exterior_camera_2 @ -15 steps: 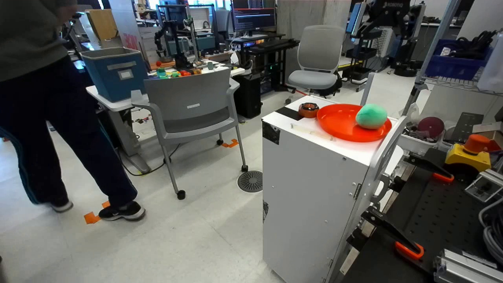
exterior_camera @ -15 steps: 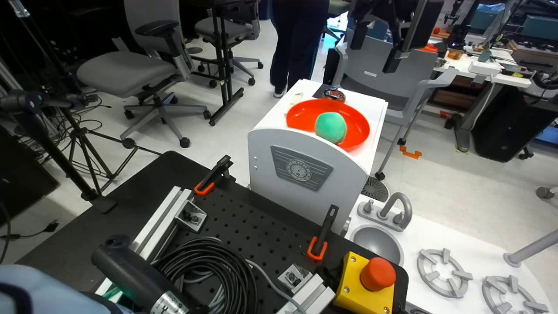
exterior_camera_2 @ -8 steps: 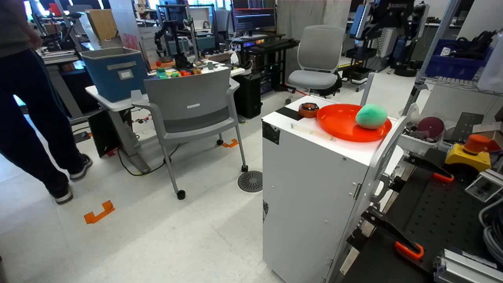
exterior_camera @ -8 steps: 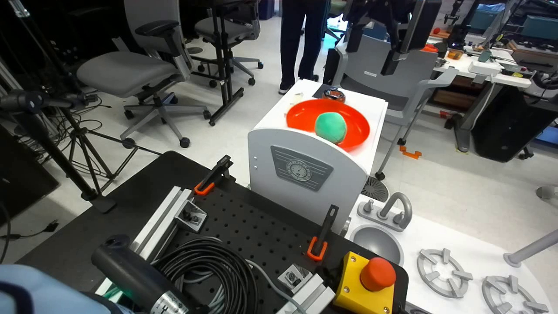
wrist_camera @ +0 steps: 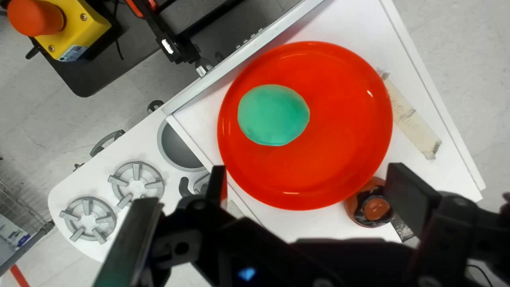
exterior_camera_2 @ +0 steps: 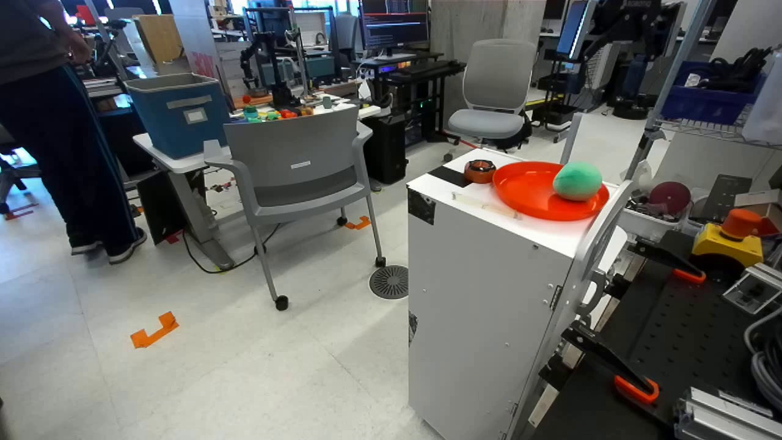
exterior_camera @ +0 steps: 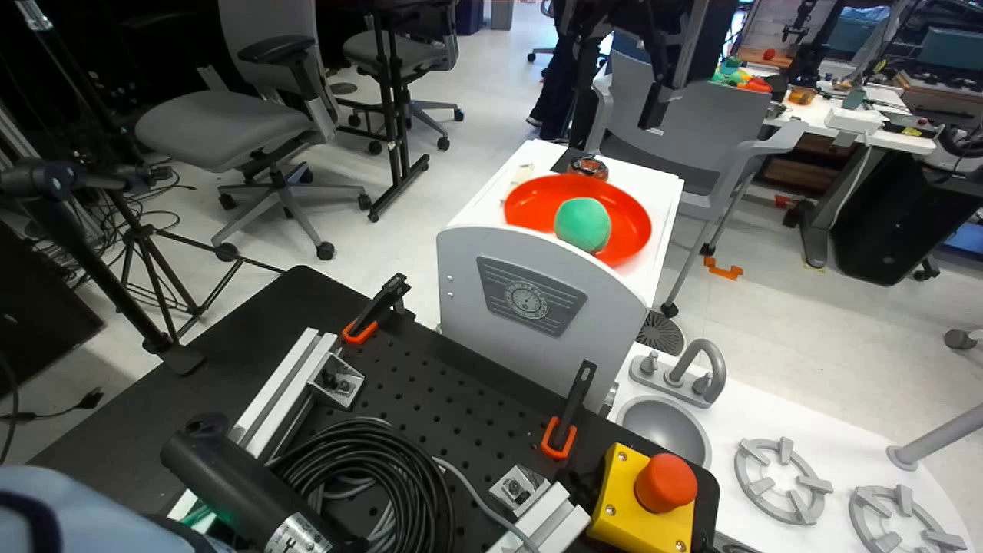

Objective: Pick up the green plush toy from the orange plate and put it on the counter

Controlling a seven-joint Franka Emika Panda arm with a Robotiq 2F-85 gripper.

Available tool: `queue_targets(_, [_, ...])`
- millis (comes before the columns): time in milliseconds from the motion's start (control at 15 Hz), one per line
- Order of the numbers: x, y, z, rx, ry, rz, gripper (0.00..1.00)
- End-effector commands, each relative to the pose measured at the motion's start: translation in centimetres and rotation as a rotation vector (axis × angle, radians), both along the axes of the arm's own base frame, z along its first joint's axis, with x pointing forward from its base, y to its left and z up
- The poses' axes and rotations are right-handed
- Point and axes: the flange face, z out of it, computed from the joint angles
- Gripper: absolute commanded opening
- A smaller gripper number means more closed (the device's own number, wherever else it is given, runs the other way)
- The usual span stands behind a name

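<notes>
Working across the wrist view from the left, the first trouble is the upright panel (exterior_camera: 530, 349). The green toy (wrist_camera: 273, 115) rests in the orange plate (wrist_camera: 338, 159) on the side near it, so a careless descent could bump the gripper (wrist_camera: 312, 185) there. The toy looks round, and a lopsided pinch may roll it away. The gripper hangs above, spread wide and holding nothing; lowered too far, it could press the rim and tip or slide the plate.

Around, again from the left: a button box (wrist_camera: 93, 30) and stove rings (wrist_camera: 136, 172), both well apart from the toy, then a sink (wrist_camera: 181, 147) with a tap (exterior_camera: 719, 372) to avoid if that counter (exterior_camera: 845, 445) is the goal. Just beside the plate sits a brown pot (wrist_camera: 374, 209), if that is what it is: one side of the gripper partly hides it, and a low pass could knock it. Farthest right, a strip of tape (wrist_camera: 412, 115) lies flat.
</notes>
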Motion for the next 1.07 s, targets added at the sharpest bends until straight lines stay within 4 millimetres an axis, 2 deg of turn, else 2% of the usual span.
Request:
queue_targets(0, [-0.5, -0.4, 0.0, -0.016, 0.011, 0.019, 1.0])
queue_targets(600, [-0.6, -2.5, -1.5, -0.106, 0.084, 0.037, 1.0])
queue_targets(1000, [-1.6, -2.2, -1.8, -0.121, 0.158, 0.13, 1.0])
